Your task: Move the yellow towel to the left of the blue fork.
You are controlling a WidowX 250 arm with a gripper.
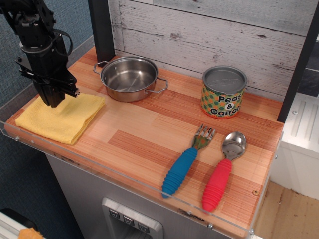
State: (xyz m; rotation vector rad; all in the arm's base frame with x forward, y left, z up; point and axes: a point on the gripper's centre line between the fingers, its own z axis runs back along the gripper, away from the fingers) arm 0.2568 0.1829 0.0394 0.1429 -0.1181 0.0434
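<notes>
The black gripper [52, 101] points down at the far-left part of the folded bright-yellow terry towel [60, 116]; from here I cannot tell whether its fingers are spread or closed, or whether they touch the cloth. The towel lies flat, just left of the round steel pot [129, 77] and well apart from the chunky blue-handled fork [186, 163], which sits right of the pot beside a red-handled spoon [222, 172]. A pinch this near the towel's edge could catch only the top layer, so it unfolds or drags against the pot.
</notes>
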